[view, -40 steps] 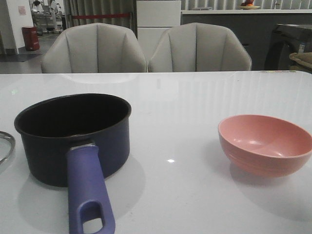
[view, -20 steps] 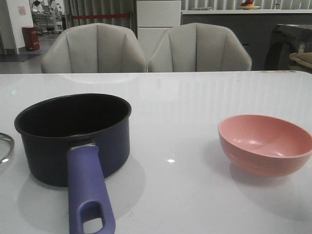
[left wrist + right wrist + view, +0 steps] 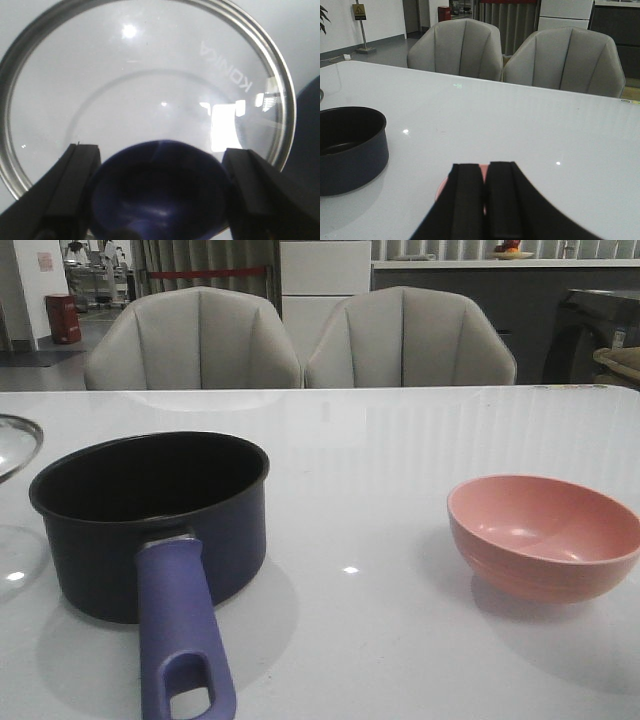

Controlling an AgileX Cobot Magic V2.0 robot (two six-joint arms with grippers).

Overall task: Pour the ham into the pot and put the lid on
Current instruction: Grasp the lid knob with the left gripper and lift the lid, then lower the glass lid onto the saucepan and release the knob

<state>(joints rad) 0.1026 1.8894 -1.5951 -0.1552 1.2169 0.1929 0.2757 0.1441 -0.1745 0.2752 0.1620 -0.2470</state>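
The navy pot (image 3: 150, 520) stands at the front left of the table, its purple-blue handle (image 3: 180, 640) pointing toward me; it also shows in the right wrist view as the pot (image 3: 350, 150). Its dark inside shows no ham; the ham is out of view. The glass lid (image 3: 150, 75) hangs off the table, with my left gripper (image 3: 161, 152) shut on its blue knob (image 3: 160, 195). Only the lid's rim (image 3: 15, 435) shows at the front view's far left edge. My right gripper (image 3: 486, 167) is shut on nothing, on the near side of the pink bowl (image 3: 443, 189).
The pink bowl (image 3: 545, 535) sits at the front right and looks empty. Two grey chairs (image 3: 300, 340) stand behind the table's far edge. Neither arm shows in the front view.
The lid's rim has risen from the table surface at the far left to about the height of the pot's rim. Pot and bowl have not moved.
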